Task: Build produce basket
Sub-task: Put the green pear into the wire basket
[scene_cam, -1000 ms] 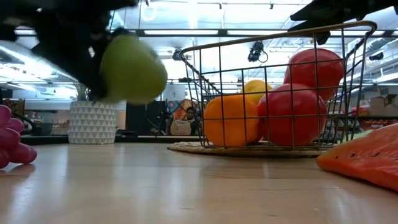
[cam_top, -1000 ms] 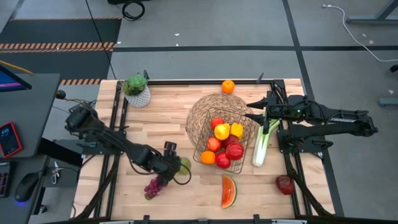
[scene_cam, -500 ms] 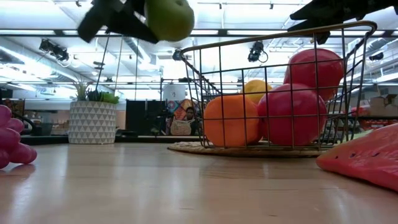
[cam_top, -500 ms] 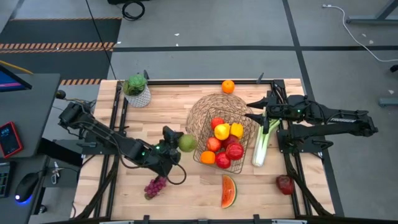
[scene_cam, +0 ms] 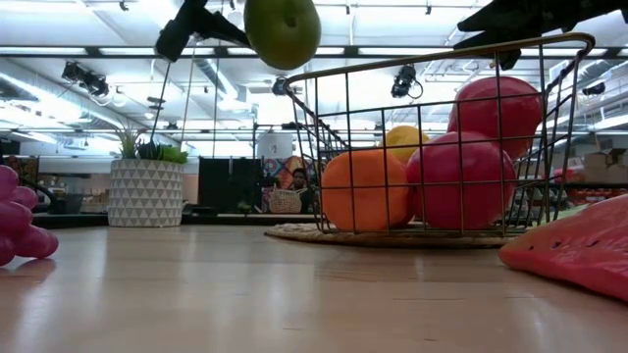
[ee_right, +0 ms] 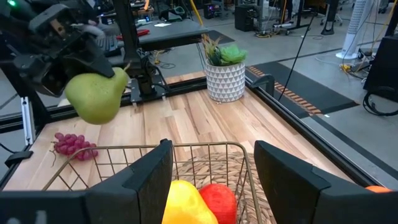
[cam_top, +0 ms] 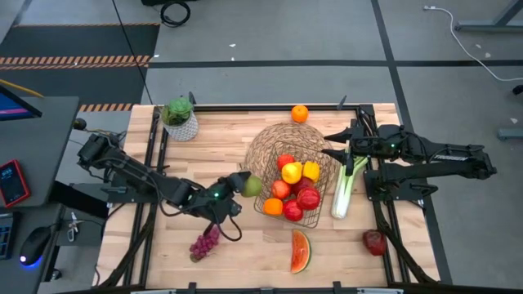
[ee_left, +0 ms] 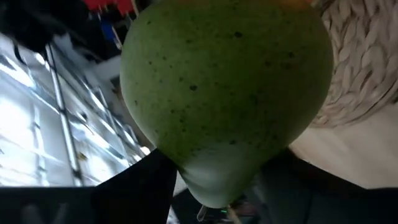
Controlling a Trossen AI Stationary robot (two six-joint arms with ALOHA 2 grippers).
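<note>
You lifted the green pear (cam_top: pixel 252 186) off the bench (cam_top: pixel 221 147) in the left hand (cam_top: pixel 239 183), carrying it up beside the basket (cam_top: pixel 270 184) rim, nearly ready to drop in.

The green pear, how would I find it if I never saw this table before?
Start at the wire basket full of red, orange and yellow fruit in the middle of the wooden table. Just beside its rim, the left gripper holds the green pear up in the air. It is the only green fruit, and the only one off the table.
</note>
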